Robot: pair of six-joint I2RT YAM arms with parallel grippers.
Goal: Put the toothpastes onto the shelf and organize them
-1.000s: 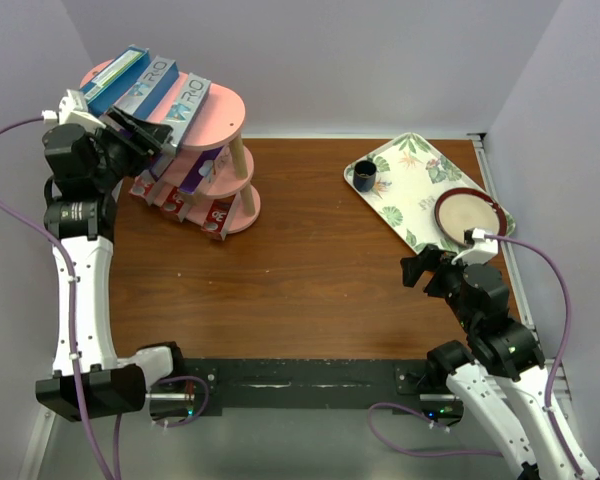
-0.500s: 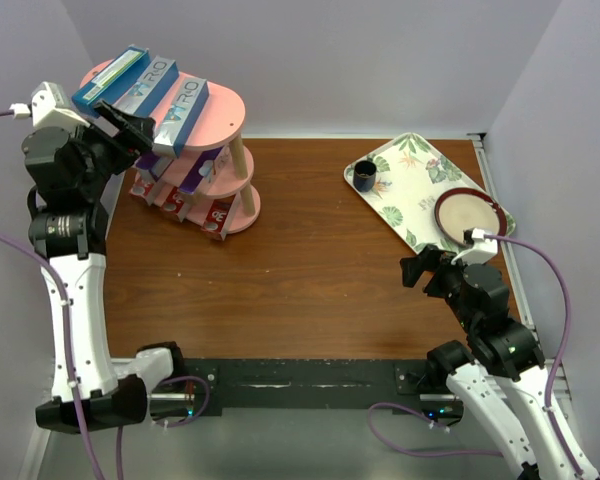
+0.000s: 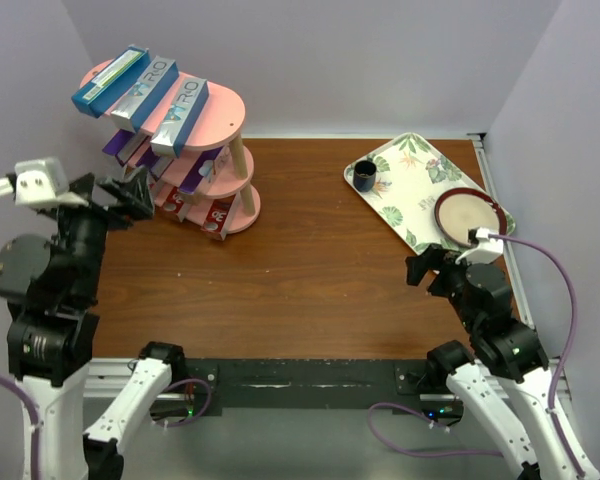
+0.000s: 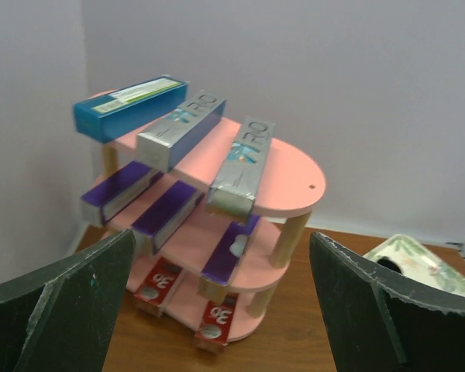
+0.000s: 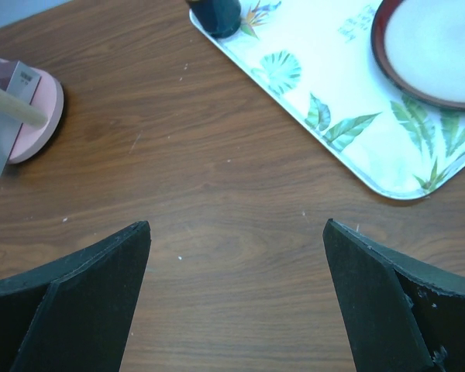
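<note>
The pink shelf (image 3: 225, 110) stands at the far left of the table. Its top tier holds a blue toothpaste carton (image 3: 110, 80) and two silver ones (image 3: 180, 112). Purple cartons (image 3: 195, 172) lie on the middle tier and red ones (image 3: 215, 215) on the bottom tier. My left gripper (image 3: 125, 195) hangs open and empty, in front of the shelf and to its left. In the left wrist view it faces the shelf (image 4: 294, 178), the silver cartons (image 4: 244, 167), the purple ones (image 4: 167, 213) and the red ones (image 4: 213, 325). My right gripper (image 3: 420, 268) is open over bare wood.
A leaf-patterned tray (image 3: 410, 190) lies at the far right with a dark cup (image 3: 365, 177) and a red-rimmed plate (image 3: 470, 212) on it. The right wrist view shows the tray (image 5: 325, 70) and the shelf's base (image 5: 39, 108). Walls stand close on both sides.
My left gripper has let go at the top tier, opened wide and drawn back toward the near left. The silver carton stays on the shelf. The right arm has barely moved.
</note>
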